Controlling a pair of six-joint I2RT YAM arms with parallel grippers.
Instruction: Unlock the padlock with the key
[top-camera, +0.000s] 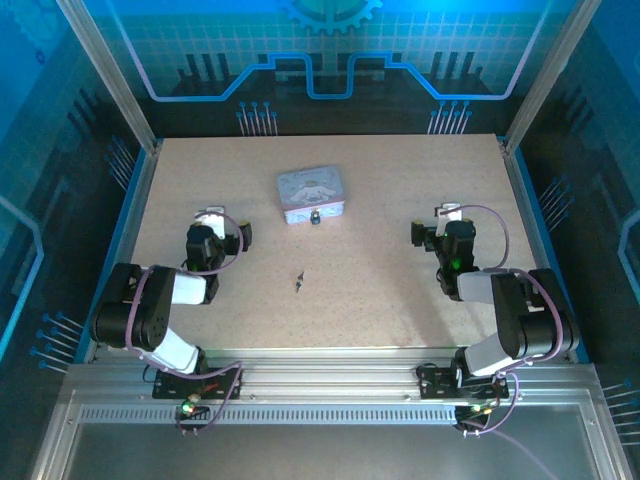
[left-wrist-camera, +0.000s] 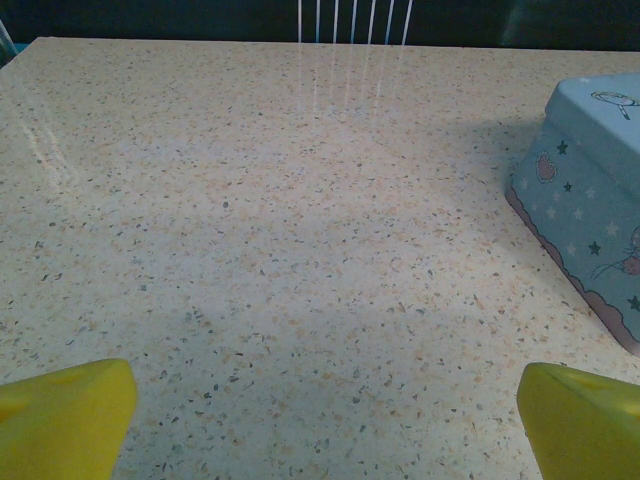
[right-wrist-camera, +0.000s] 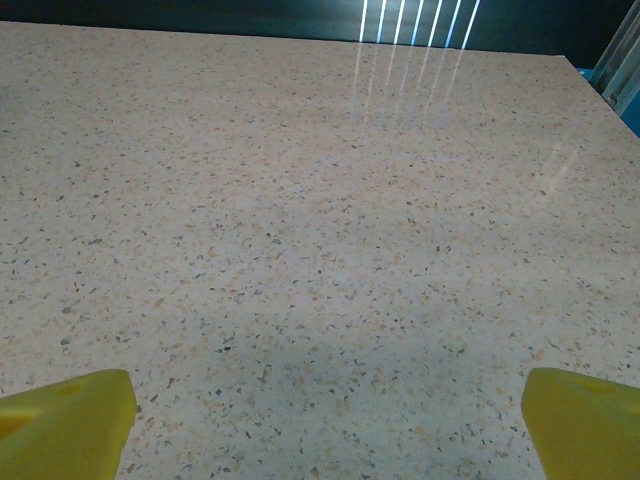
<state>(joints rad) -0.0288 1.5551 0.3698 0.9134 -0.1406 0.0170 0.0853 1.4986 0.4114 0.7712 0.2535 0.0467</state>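
Observation:
The tiny dark padlock (top-camera: 315, 217) hangs at the front edge of a pale blue cartoon tin (top-camera: 311, 193) at the table's centre back. The key (top-camera: 298, 282), a thin dark sliver, lies alone on the speckled tabletop nearer the arms. My left gripper (top-camera: 222, 226) rests left of the tin, open, its yellow fingertips (left-wrist-camera: 65, 412) wide apart with bare table between them. My right gripper (top-camera: 436, 225) sits far right, also open, its yellow fingertips (right-wrist-camera: 585, 420) spread over bare table. Neither gripper touches the lock or the key.
The tin's starry blue side (left-wrist-camera: 590, 200) shows at the right edge of the left wrist view. Metal frame rails border the table (top-camera: 400, 300), with blue panels behind. Free tabletop lies between the arms around the key.

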